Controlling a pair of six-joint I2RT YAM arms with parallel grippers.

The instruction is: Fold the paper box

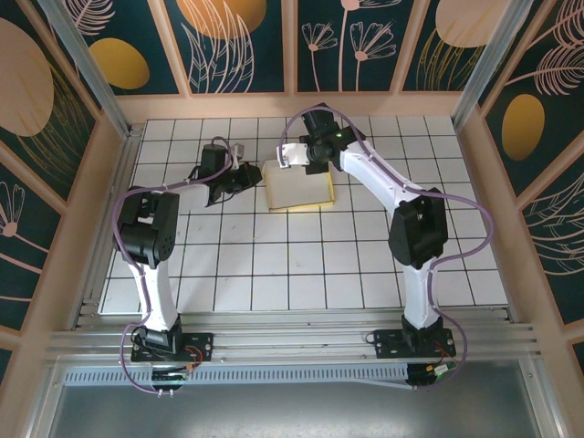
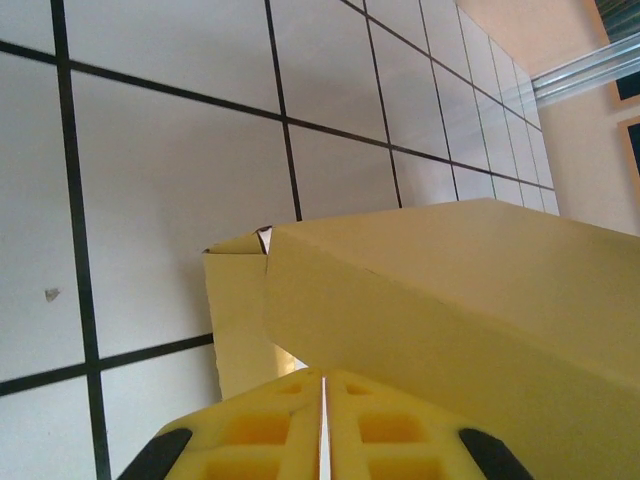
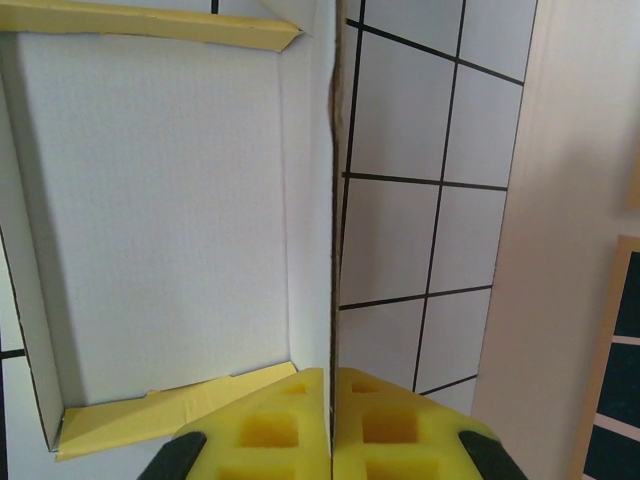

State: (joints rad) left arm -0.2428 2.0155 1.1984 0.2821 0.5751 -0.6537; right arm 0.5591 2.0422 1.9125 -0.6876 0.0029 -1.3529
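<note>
Yellow foam pads [image 3: 270, 430] of the right gripper [image 3: 333, 385] sit closest in the right wrist view. They are clamped on a thin upright side wall of the paper box [image 3: 170, 230], which passes edge-on between them. Left of the pads, the box's white interior is exposed: a flat floor, raised walls, and yellow strips of card at the near and far ends. Right of the pads, bare tiles run to a pale enclosure wall [image 3: 560, 250]. The left wrist view presents the outer face instead. The left gripper [image 2: 323, 385] has its pads pressed almost together with a hairline pale gap between them; whether card sits in that gap cannot be determined. Directly ahead of its fingertips lies the box's yellow outer wall, with a yellow flap [image 2: 235, 310] projecting at the corner to the left. The overhead view adds the layout: the box is held up over the far half of the tiled table [image 1: 301, 274], the left gripper at its left edge and the right gripper at its far edge. Patterned panels [image 1: 246, 36] enclose the table.
</note>
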